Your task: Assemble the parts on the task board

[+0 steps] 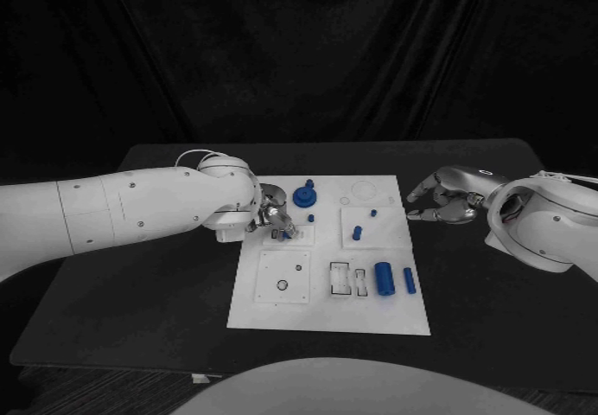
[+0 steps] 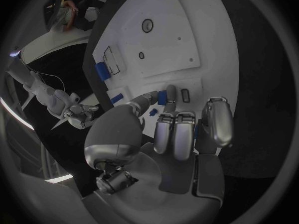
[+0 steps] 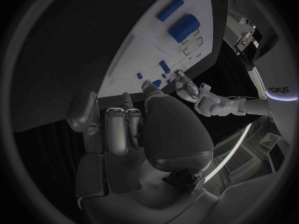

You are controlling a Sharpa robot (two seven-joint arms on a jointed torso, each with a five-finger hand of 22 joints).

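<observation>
The white task board (image 1: pixel 374 320) lies in the middle of the black table (image 1: pixel 149 311), with a fat blue cylinder (image 1: pixel 385 277) and a thin blue pin (image 1: pixel 409 279) lying side by side at its lower right, beside two rectangular slots (image 1: pixel 349 279). Over the board's upper left the left robot hand (image 1: pixel 270 216) pinches a small blue part (image 1: pixel 287 232) in its fingertips, just below an upright blue knob (image 1: pixel 308 195). The right robot hand (image 1: pixel 442 201) hovers just off the board's upper right edge, fingers curled in around nothing.
</observation>
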